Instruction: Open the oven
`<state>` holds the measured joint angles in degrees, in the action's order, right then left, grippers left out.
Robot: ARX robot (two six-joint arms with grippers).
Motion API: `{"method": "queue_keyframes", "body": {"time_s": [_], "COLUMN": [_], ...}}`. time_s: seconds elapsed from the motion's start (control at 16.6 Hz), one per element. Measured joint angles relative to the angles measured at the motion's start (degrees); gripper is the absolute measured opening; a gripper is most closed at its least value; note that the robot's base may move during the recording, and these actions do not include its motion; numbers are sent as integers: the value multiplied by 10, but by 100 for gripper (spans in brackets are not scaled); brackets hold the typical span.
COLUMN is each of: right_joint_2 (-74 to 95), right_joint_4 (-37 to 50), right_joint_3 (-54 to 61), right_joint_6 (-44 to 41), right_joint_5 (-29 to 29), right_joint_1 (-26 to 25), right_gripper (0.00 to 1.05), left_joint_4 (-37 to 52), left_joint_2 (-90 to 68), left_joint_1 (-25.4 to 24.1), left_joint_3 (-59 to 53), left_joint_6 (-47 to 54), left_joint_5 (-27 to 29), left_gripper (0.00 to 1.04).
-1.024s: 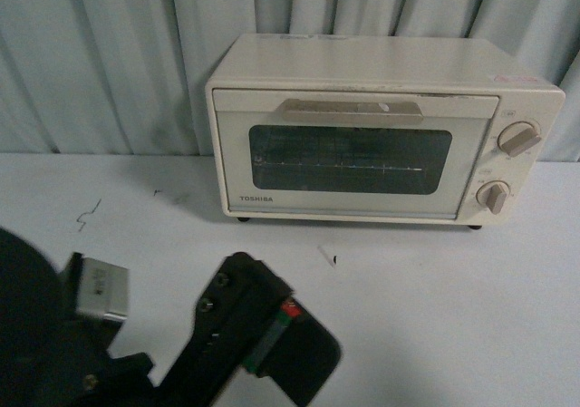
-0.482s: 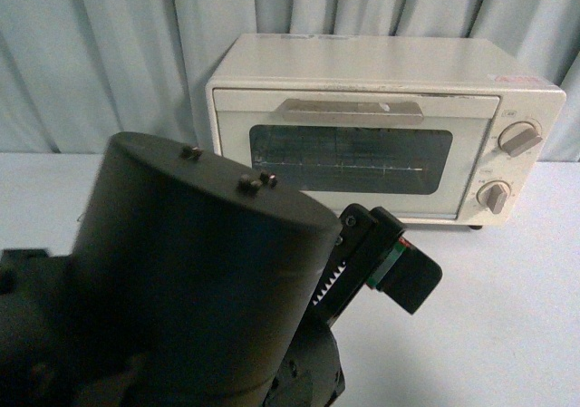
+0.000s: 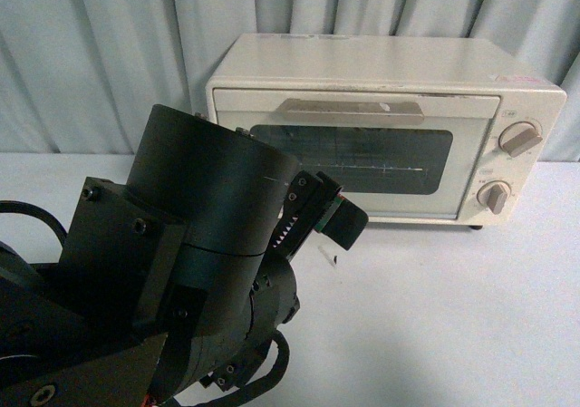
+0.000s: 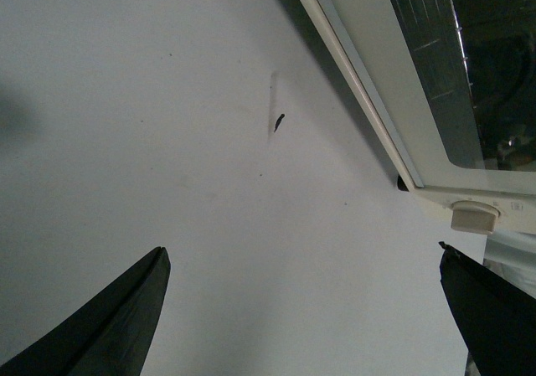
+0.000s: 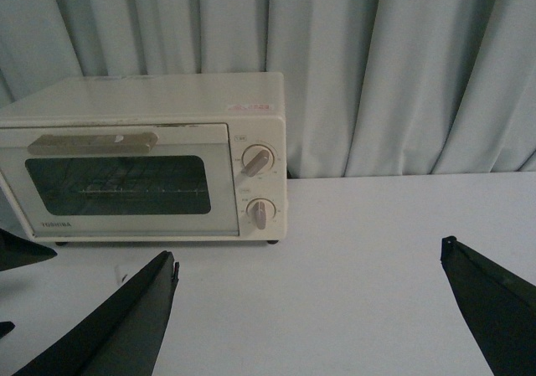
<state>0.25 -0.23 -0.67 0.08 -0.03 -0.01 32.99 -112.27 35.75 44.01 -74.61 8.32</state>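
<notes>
Sitting closed in the upper right of the front view, the small cream-white boxy toaster oven with a glass-windowed door (image 3: pixel 385 130) stands on the white worktop (image 3: pixel 453 316), its back to a pale grey-blue pleated curtain (image 3: pixel 91 53). Its flat beige bar handle (image 3: pixel 350 111) lies flush along the top of the door, and two round beige knobs (image 3: pixel 518 139) sit one above the other at its right end. The bulky black left arm (image 3: pixel 199 262) fills the lower left of that frame and overlaps the oven's lower left corner. From there, the spread of the left fingers (image 3: pixel 339 220) cannot be judged.

The left wrist view settles it: the two dark fingers (image 4: pixel 109 326) stand wide apart at the lower corners, holding nothing. Between them is bare worktop, with a small dark speck (image 4: pixel 278 123) and the oven's lower door edge beyond.

Only the right wrist view shows the right fingers (image 5: pixel 126 326), also spread wide and empty. They are well apart from the oven, which sits at that frame's middle left.
</notes>
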Motion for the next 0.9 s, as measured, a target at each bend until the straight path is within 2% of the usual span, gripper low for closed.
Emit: {"method": "queue_keyframes", "body": {"time_s": [0.36, 0.9], "right_joint_2": [0, 0], "right_joint_4": [0, 0], "right_joint_3": [0, 0], "right_joint_6": [0, 0], "right_joint_5": [0, 0], "right_joint_1": [0, 0], "right_gripper": [98, 98], "left_joint_4": [9, 2], "left_joint_2": [-31, -62], "left_joint_1": [9, -19], "left_joint_3": [23, 33], "left_joint_6": [-18, -92], "left_joint_5": [7, 42], "left_gripper": [98, 98]}}
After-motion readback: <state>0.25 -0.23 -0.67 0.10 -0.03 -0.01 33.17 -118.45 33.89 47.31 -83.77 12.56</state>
